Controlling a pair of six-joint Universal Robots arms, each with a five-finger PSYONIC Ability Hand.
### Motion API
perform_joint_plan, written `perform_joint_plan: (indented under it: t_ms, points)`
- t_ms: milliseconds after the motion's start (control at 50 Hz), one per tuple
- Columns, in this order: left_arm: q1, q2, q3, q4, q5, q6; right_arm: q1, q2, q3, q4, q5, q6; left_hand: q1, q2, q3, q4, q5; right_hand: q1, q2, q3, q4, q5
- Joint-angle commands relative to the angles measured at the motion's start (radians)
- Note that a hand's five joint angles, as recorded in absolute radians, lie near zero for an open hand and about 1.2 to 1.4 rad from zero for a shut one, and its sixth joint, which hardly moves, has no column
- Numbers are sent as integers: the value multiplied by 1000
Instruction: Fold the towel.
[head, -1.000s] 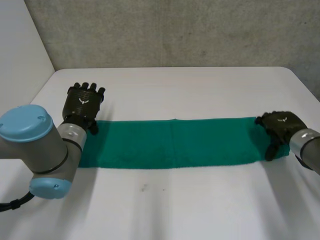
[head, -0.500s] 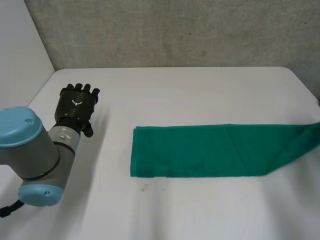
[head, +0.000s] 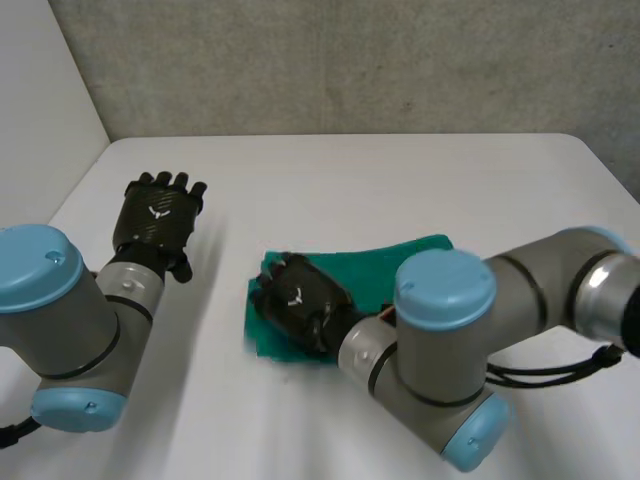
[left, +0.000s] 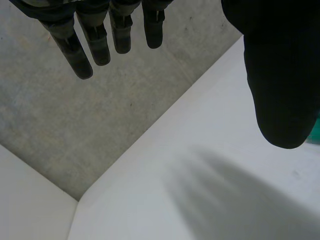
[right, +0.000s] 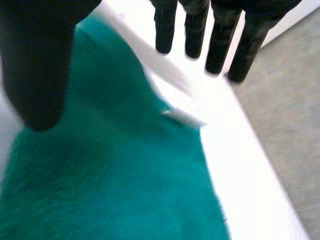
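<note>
The green towel (head: 405, 256) lies doubled over in the middle of the white table (head: 400, 170), much shorter than its full length. My right hand (head: 300, 305) hovers over the towel's left end, its arm stretched across the cloth. In the right wrist view the towel (right: 125, 190) spreads under the palm, the fingers (right: 220, 45) are straight and the thumb stands apart, with nothing pinched. My left hand (head: 160, 215) hovers open over bare table left of the towel, apart from it. Its fingers (left: 100, 40) hang straight in the left wrist view.
A grey wall (head: 350, 60) runs behind the table's far edge. A white panel (head: 40, 100) borders the table's left side. Bare table surface lies in front of the towel and behind it.
My right hand swept from the towel's right end over to its left end, carrying that end with it, so the towel now lies folded and shorter. The left hand barely moved.
</note>
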Motion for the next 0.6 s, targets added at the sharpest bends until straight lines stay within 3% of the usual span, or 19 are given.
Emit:
perform_joint_plan:
  t_ms: [20,40,100,220,280,320,460,540,560,580,600]
  points:
    - [-15,-1,21,4,2,-1,-124,-57,53,21,182,59,-18,-28,-39,-28,-46,-343,-494,-506,-511,-519]
    - [-22,-1,27,4,2,-1,-125,-58,53,21,183,60,-18,-28,-39,-28,-46,-343,-494,-506,-511,-519]
    - [-45,-1,37,6,2,-1,-284,-191,208,16,142,237,-18,-28,-39,-28,-46,-343,-494,-506,-511,-519]
    - [-52,-10,37,12,2,-1,-439,-243,358,8,88,310,-18,-28,-39,-28,-46,-313,-464,-477,-482,-489]
    - [-58,-15,37,12,2,0,-514,-257,409,2,77,297,-18,-28,-39,-28,-46,-92,-243,-256,-261,-268]
    - [-60,-16,35,12,2,0,-574,-260,441,-7,68,279,-18,-28,-39,-28,-46,175,24,11,6,-1]
    - [-60,-12,35,12,1,-1,-634,-260,470,-24,-6,253,-18,-28,-39,-28,-46,879,728,715,710,703]
    - [-60,-10,32,11,-1,-1,-632,-260,460,-21,-11,270,-18,-28,-39,-28,-46,790,639,626,621,614]
    - [-60,-9,29,11,-1,-1,-632,-260,458,-19,-9,271,-18,-28,-39,-28,-46,670,519,506,501,494]
    - [-60,-7,26,11,-1,0,-629,-262,458,-19,-9,277,-18,-28,-39,-28,-46,367,216,203,198,191]
    - [-60,-5,24,11,1,0,-629,-265,460,-19,-11,285,-18,-28,-39,-28,-46,302,151,139,134,126]
